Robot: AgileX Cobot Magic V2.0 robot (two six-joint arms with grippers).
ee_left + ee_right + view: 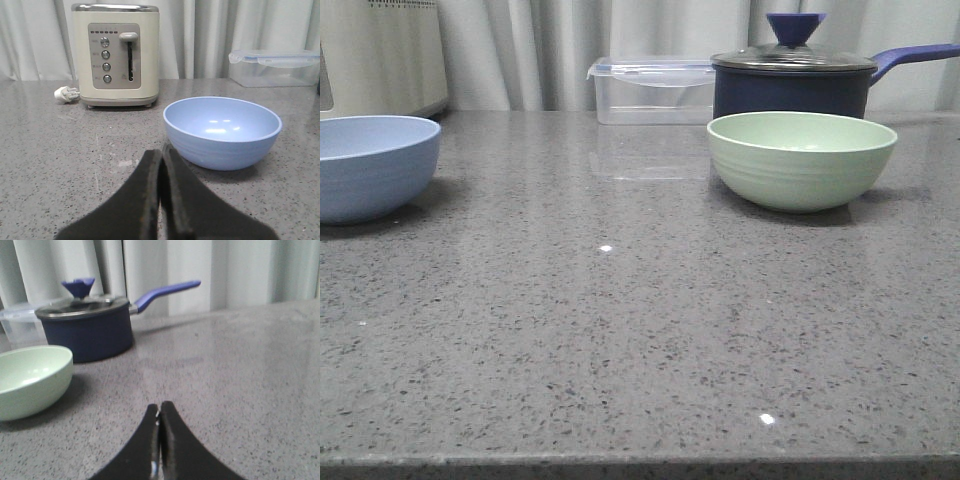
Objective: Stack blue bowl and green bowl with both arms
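**Resting apart: two bowls, two closed claws**

Sitting upright on the grey speckled desk, the blue bowl and the green bowl are well apart in the front view, the blue one at about 9 o'clock against the picture's edge (partly cut off there) and the green one at about 2 o'clock. Neither bowl holds anything, and neither touches the other.

Just behind the green bowl stands a dark navy saucepan with a glass lid and a blue knob, its handle reaching toward 3 o'clock. At the saucepan's 9 o'clock side sits a clear plastic lidded box, against the pale curtain. A cream toaster stands at 11 o'clock, behind the blue bowl.

No arm shows in the front view. In the left wrist view the left claw has its black fingers pressed together with nothing between them; it is near the blue bowl but not touching it. The toaster faces this camera with its lever and four round buttons, and a white plug lies beside it.

In the right wrist view the right claw is likewise closed on nothing, above bare desk, with the green bowl off to one side and the saucepan behind that bowl.
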